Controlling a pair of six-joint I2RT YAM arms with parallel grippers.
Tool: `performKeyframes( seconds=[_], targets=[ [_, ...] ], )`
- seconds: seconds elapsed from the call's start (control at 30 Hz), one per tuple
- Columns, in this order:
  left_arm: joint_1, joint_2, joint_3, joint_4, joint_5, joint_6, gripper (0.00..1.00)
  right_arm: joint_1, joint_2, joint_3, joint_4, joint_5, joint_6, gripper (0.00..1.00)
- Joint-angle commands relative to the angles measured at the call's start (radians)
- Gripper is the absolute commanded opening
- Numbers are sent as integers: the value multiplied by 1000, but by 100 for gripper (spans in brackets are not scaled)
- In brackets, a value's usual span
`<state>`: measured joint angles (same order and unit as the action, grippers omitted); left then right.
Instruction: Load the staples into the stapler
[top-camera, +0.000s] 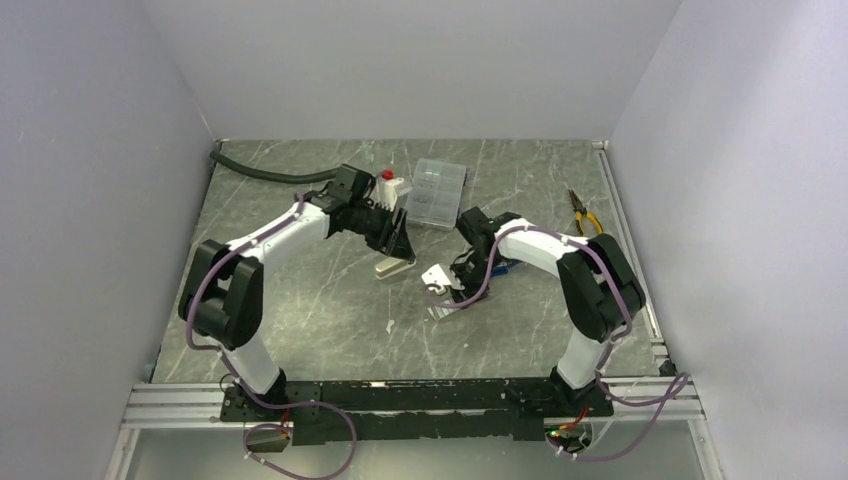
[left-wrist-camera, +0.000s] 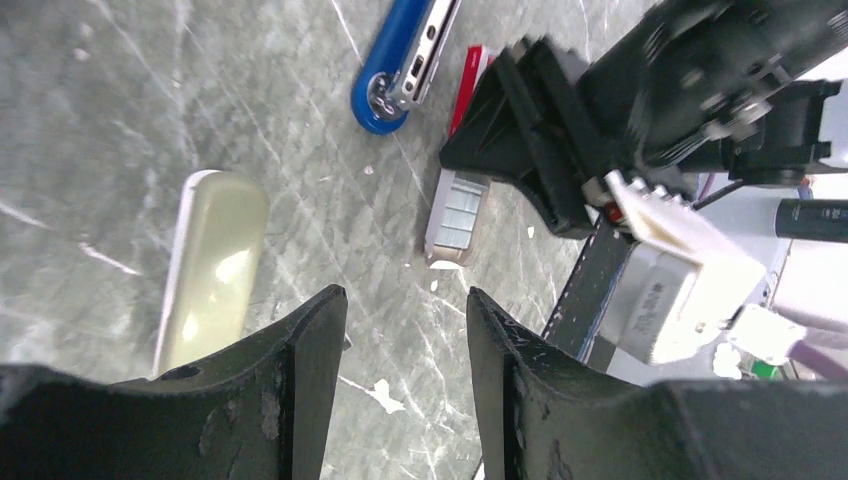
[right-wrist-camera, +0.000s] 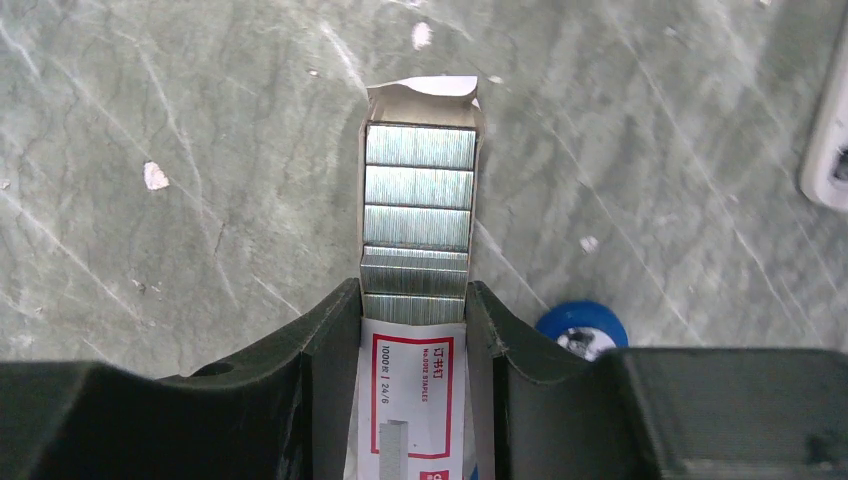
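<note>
Right wrist: right gripper (right-wrist-camera: 413, 300) clamps the white box (right-wrist-camera: 410, 400); staples (right-wrist-camera: 417, 215) are silvery ribbed blocks poking out its open end. Left gripper (left-wrist-camera: 405, 310) released, empty; blurry blue stapler (left-wrist-camera: 385, 60), probably, lies beyond.

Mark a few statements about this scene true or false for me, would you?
1. The right gripper clamps the staple box. True.
2. The staples lie exposed, slid partly out of the box. True.
3. The left gripper holds the cream bar. False: its jaws stand open and empty, with the bar beside them.
4. The pliers lie on the left. False: they lie on the right.
</note>
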<state>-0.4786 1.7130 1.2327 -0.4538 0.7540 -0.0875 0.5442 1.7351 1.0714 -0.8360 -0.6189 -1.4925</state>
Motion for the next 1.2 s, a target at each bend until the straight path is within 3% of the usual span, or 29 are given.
performKeyframes(
  seconds=[0.0, 0.1, 0.17, 0.27, 0.37, 0.5, 0.67, 0.8, 0.97, 1.17],
  targets=[
    [49, -86, 18, 3, -8, 29, 53, 47, 43, 38, -118, 21, -141, 37],
    [76, -117, 12, 8, -11, 28, 53, 75, 60, 27, -94, 33, -148, 41],
    [84, -138, 8, 8, -19, 35, 53, 84, 55, 20, -66, 22, -126, 50],
    [89, -159, 1, 9, -30, 40, 53, 86, 16, 7, 16, -14, -24, 67],
    [90, -170, -6, 9, -41, 36, 53, 85, -53, -13, 90, -39, 116, 73],
    [92, -188, -13, 10, -83, 30, 53, 86, -162, -76, 162, -80, 325, 71],
    [98, -201, -11, 8, -157, 27, 53, 88, -288, -181, 289, -42, 656, 58],
    [103, -185, 16, -16, -191, 30, 53, 118, -299, -209, 322, -15, 863, 51],
    [104, -168, 36, -36, -205, 30, 53, 153, -237, -186, 360, 79, 1009, 47],
    [106, -172, 27, -16, -205, 20, 53, 169, -169, -151, 353, 197, 1068, 43]
  ],
)
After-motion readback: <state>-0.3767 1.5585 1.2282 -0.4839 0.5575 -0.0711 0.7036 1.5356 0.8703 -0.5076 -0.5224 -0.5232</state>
